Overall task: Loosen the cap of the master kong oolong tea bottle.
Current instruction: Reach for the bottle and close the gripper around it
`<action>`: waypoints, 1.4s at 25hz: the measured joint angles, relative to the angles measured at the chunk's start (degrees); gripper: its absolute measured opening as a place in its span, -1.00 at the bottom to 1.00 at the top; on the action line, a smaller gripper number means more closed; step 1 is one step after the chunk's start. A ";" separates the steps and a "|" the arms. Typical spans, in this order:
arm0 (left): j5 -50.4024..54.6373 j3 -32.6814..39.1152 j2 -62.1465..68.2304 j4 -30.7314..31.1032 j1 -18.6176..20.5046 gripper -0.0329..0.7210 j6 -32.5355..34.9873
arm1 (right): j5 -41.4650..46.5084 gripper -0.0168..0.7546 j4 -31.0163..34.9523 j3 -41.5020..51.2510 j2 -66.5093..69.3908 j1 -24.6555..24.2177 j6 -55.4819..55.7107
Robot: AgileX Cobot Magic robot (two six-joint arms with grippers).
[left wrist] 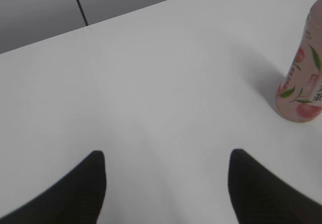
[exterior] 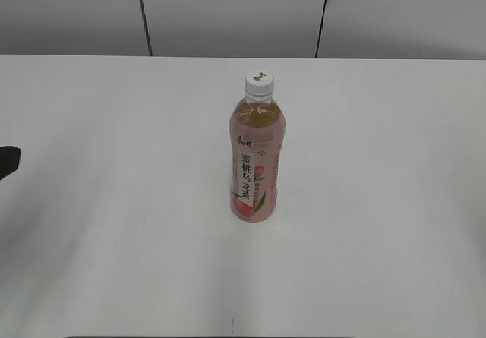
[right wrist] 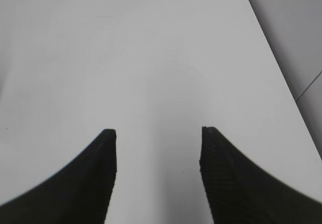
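The master kong oolong tea bottle [exterior: 256, 159] stands upright in the middle of the white table, with a pink peach label and amber tea. Its white cap [exterior: 259, 83] sits on top. In the left wrist view the bottle's lower part [left wrist: 302, 90] shows at the right edge, well away from my left gripper [left wrist: 166, 156], which is open and empty over bare table. A dark bit of the left arm [exterior: 7, 162] shows at the exterior view's left edge. My right gripper [right wrist: 158, 132] is open and empty over bare table; the bottle is not in its view.
The white table [exterior: 114, 201] runs to a far edge before grey wall panels [exterior: 228, 11]. In the right wrist view the table's right edge [right wrist: 282, 78] runs diagonally beside a grey wall panel.
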 joint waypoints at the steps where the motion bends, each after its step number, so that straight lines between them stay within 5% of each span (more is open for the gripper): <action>1: 0.00 0.00 0.00 0.00 0.00 0.31 0.00 | 0.00 0.11 0.00 0.00 0.00 0.00 0.00; 8: 0.00 0.00 0.00 0.17 0.00 0.31 0.00 | 0.00 0.11 0.00 0.00 0.00 0.00 0.00; 19: -2.76 0.00 0.02 10.85 0.00 0.24 -5.04 | 0.00 0.11 0.00 0.00 0.00 0.00 0.00; 27: -11.90 0.00 0.07 16.56 0.00 0.18 -38.63 | 0.00 0.11 0.00 0.00 0.00 0.00 0.00; 35: -14.56 0.00 1.37 22.71 0.00 0.12 -46.27 | 0.00 0.11 0.00 0.00 0.00 0.00 0.00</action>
